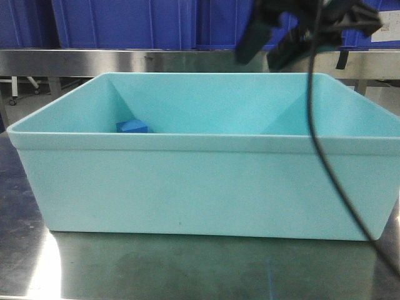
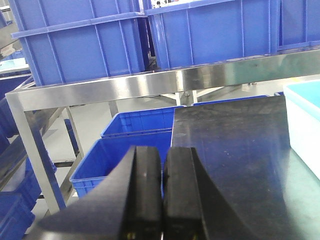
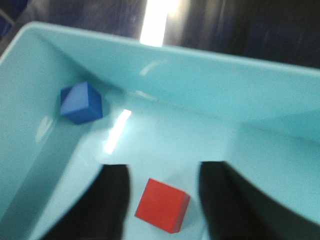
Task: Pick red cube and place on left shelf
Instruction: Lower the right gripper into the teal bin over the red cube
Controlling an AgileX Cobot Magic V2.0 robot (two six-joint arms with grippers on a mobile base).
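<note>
The task had barely begun. The red cube (image 3: pixel 162 205) lay on the floor of the teal bin (image 1: pixel 206 187), not yet lifted. My right jaws stood open and empty above it, still higher than the bin's rim. Neither touched it. From the front, the bin's near wall hid the red cube. Only the blue cube (image 1: pixel 132 127) showed there, toward the bin's left; the wrist view put it in a corner, well apart from the red one.

My left jaws were closed on nothing, held out beyond the left end of the counter (image 2: pixel 235 150). They pointed toward a steel rack (image 2: pixel 150 82) loaded with blue crates (image 2: pixel 100 45).

By my judgement everything remained to be done: closing on the cube, lifting it clear of the bin wall, carrying it left and setting it down. I could not say for certain which surface was the left shelf.

I could read no brand or writing. A white label (image 1: pixel 384 25) at the far right of the front view was too blurred to make out.
</note>
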